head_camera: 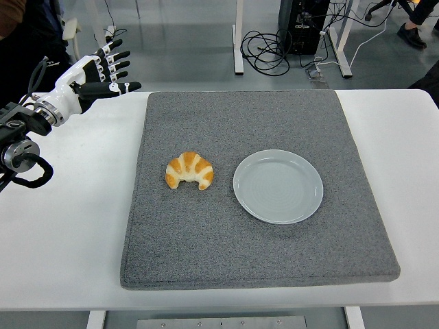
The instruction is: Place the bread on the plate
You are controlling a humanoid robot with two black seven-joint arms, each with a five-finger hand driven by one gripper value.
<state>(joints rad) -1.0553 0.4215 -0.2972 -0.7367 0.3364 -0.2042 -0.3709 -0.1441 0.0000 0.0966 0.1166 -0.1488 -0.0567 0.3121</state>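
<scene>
Croissant (189,170) sits on the grey mat (206,247), just left of the empty grey plate (278,186); mat covers the white table (68,233); left hand (96,72) hovers at the far-left corner, fingers spread, holding nothing; cables (271,48) trail across the floor beyond.

A golden-brown croissant (189,171) lay flat on the grey mat, its curved back toward the far side and both tips pointing toward the near edge. Just to its right, not touching, sat a round pale grey-blue plate (278,186), upright and bare.
</scene>
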